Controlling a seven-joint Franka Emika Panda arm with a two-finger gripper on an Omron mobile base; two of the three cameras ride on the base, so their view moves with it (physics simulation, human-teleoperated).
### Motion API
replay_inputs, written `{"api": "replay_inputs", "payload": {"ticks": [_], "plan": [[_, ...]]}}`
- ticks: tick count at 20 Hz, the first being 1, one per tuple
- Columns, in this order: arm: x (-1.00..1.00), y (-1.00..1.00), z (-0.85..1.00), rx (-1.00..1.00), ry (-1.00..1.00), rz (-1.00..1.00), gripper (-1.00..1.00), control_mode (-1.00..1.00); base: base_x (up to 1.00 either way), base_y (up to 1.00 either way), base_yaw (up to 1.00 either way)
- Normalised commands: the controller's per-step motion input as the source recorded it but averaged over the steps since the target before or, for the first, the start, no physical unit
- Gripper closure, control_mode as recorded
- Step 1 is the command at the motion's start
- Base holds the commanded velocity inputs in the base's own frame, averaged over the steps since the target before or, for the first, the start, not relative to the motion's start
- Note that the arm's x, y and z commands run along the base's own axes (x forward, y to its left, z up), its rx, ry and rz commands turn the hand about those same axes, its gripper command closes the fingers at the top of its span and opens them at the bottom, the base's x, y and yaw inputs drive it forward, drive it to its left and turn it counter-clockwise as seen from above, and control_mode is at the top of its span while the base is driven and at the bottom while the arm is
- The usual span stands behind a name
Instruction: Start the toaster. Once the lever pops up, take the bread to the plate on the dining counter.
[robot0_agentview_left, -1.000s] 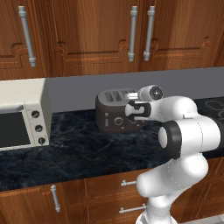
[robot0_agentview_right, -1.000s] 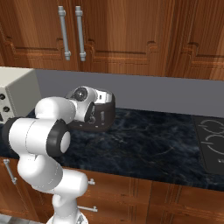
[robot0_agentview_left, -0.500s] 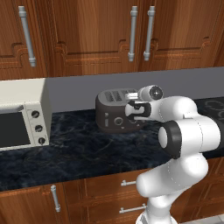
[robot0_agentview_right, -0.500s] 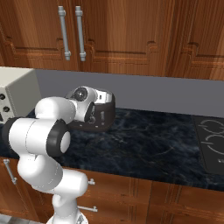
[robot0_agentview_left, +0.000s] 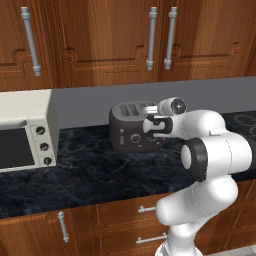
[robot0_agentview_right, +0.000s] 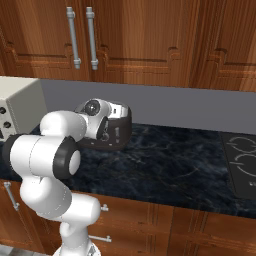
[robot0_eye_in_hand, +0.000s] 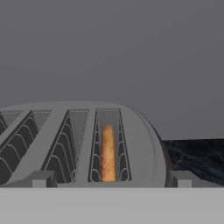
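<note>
Right now the toaster (robot0_agentview_left: 134, 127) sits on the black marbled counter (robot0_agentview_left: 90, 175), back near the grey wall, w/ the cream toaster oven (robot0_agentview_left: 25, 131) well apart at the counter's far end in the left base view. Toaster's dark grey, rounded, slotted grey top; a round knob (robot0_agentview_left: 135, 138) shows on its front and a small vertical slider, the lever (robot0_agentview_left: 121, 136), near the front's end. Arm's hand is up against the toaster's end, level w/ its top. Gripper (robot0_eye_in_hand: 109, 183) is spread wide: in the hand view its two finger tips (robot0_eye_in_hand: 41, 179) stand far apart at the bottom, one either side of the bread's slot, nothing pinched between them. Can't tell whether the tips touch the toaster body. Same view looks along the slots: the bread (robot0_eye_in_hand: 107, 153), a tan-orange slice seen edge-on, stands upright down inside one slot, the slots beside it showing only wire guides. From the right base view the toaster (robot0_agentview_right: 117, 131) is mostly behind the white wrist; a cooktop (robot0_agentview_right: 245, 165) lies well apart at the counter's other end. Wood cabinets (robot0_agentview_left: 125, 40) w/ steel bar handles hang above, drawers below.
</note>
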Motion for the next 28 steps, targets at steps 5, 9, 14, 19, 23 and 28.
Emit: {"api": "replay_inputs", "payload": {"ticks": [5,9,14,19,23,28], "plan": [[0.0,0.0,0.0,0.0,0.0,0.0,-1.0,-1.0,0.0,0.0,0.0],[0.0,0.0,0.0,0.0,0.0,0.0,-1.0,-1.0,0.0,0.0,0.0],[0.0,0.0,0.0,0.0,0.0,0.0,-1.0,-1.0,0.0,0.0,0.0],[0.0,0.0,0.0,0.0,0.0,0.0,-1.0,-1.0,0.0,0.0,0.0],[0.0,0.0,0.0,0.0,0.0,0.0,-1.0,-1.0,0.0,0.0,0.0],[0.0,0.0,0.0,0.0,0.0,0.0,-1.0,-1.0,0.0,0.0,0.0]]}}
